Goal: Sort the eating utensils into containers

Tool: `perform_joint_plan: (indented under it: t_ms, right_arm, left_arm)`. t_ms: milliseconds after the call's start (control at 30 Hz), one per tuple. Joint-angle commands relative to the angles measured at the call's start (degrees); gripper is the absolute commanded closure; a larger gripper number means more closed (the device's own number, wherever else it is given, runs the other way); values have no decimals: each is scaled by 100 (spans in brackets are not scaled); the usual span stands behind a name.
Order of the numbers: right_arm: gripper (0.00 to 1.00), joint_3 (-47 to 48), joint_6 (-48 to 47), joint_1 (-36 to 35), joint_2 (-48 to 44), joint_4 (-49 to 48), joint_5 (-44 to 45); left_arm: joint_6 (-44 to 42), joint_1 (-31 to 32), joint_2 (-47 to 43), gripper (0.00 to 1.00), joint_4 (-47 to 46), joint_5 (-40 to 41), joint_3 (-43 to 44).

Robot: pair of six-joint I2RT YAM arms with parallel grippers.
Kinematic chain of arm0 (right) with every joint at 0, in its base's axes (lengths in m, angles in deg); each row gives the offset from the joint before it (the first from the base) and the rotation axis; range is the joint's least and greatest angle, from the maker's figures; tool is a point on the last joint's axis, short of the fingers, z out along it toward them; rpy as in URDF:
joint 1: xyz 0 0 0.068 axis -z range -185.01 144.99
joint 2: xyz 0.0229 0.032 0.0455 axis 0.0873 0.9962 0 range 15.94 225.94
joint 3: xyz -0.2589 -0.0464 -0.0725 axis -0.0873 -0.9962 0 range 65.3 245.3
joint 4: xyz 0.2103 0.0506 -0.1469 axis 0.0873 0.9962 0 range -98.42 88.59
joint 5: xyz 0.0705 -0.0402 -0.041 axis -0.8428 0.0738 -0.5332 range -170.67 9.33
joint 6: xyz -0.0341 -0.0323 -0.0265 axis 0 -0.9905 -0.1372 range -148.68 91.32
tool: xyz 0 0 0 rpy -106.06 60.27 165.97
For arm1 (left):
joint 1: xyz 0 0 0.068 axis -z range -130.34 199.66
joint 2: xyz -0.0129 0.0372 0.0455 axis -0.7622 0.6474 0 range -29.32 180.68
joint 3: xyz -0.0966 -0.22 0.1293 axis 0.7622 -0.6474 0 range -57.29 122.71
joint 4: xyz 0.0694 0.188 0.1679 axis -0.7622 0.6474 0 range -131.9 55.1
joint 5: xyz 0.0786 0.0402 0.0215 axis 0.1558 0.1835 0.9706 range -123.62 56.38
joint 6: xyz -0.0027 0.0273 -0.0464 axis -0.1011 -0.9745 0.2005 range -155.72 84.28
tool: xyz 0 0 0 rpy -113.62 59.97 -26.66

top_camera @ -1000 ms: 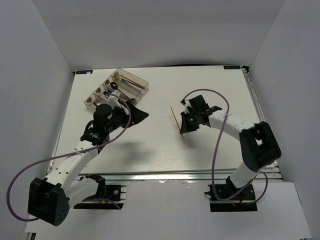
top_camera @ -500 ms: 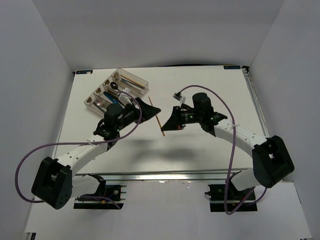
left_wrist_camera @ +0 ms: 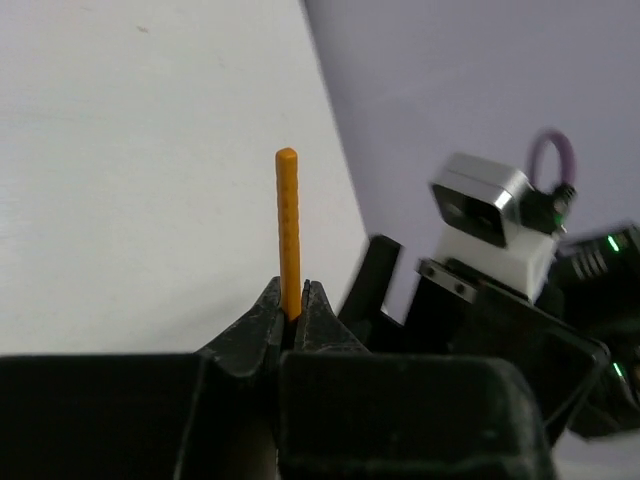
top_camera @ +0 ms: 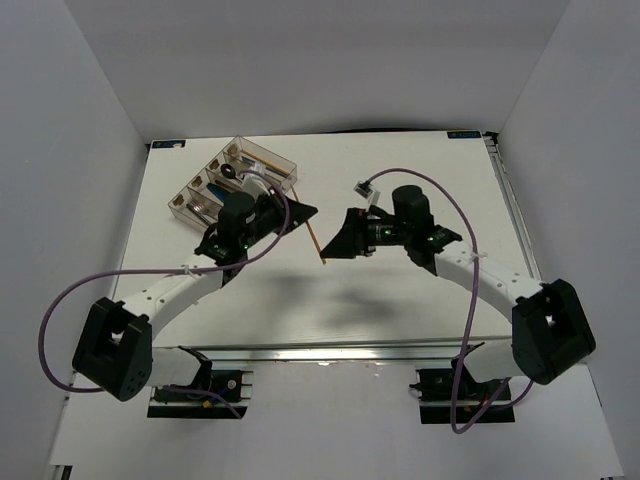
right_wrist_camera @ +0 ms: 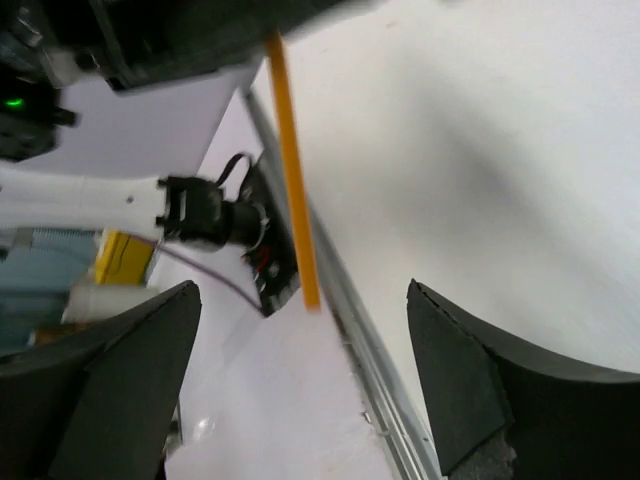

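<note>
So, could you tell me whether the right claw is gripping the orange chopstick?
No, the right claw is wide open, and the orange chopstick is pinched in the left claw instead.

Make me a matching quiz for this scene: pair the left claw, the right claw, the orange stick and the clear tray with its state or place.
Things:
1. left claw
2. right claw
3. orange chopstick
4. clear organizer tray

States or places:
A. far left of the table, utensils inside
B. wide open, holding nothing
C. pinched between two black fingers
D. shut on a thin stick

Pairs: 1-D, 2-B, 3-C, 4-A
</note>
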Motion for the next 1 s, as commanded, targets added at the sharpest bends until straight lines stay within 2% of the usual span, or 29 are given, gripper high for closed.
perform_joint_plan:
  t_ms: [0, 100, 233, 333, 467, 500, 600, 667, 767, 800, 833, 967]
  right_arm:
    - [11, -272, 47, 485, -489, 191, 694]
    - [11, -474, -128, 855, -806, 745, 1196]
    - [11, -624, -480, 1075, -1201, 1272, 1328]
    - [11, -755, -779, 1110, -1587, 1606, 1513]
    - [11, -958, -911, 1145, -1905, 1818, 1592]
    - [11, -993, -937, 1145, -1949, 1827, 1584]
    - [11, -994, -1095, 1154, -2055, 1967, 1531]
    - [11, -898, -1201, 1146, -2090, 2169, 1566]
    - [11, -853, -1412, 1154, -2186, 2371, 1715]
    - [11, -862, -1464, 1154, -2213, 2415, 1742]
    - [11, -844, -1543, 1154, -2274, 2459, 1777]
    - [11, -792, -1667, 1163, -2354, 2582, 1909]
  left_arm:
    - [-216, -183, 259, 100, 1425, 1173, 867]
    - [-59, -709, 882, 100, 1984, 1921, 1720]
    - [74, -1518, 2138, 100, 2354, 2037, 3028]
    - [21, -1992, 3821, 100, 3125, 1923, 5071]
    - [-5, -2178, 4977, 98, 3811, 1931, 6596]
    - [-31, -2187, 5484, 96, 3901, 1966, 7322]
    - [99, -2214, 6356, 93, 4393, 1941, 8520]
    - [249, -2222, 6569, 91, 4263, 1870, 8709]
    - [513, -2222, 6615, 83, 3964, 1808, 8473]
    - [565, -2222, 6597, 78, 3954, 1834, 8394]
    - [575, -2214, 6501, 69, 3954, 1921, 8202]
    - [618, -2214, 5983, 51, 3569, 2045, 7340]
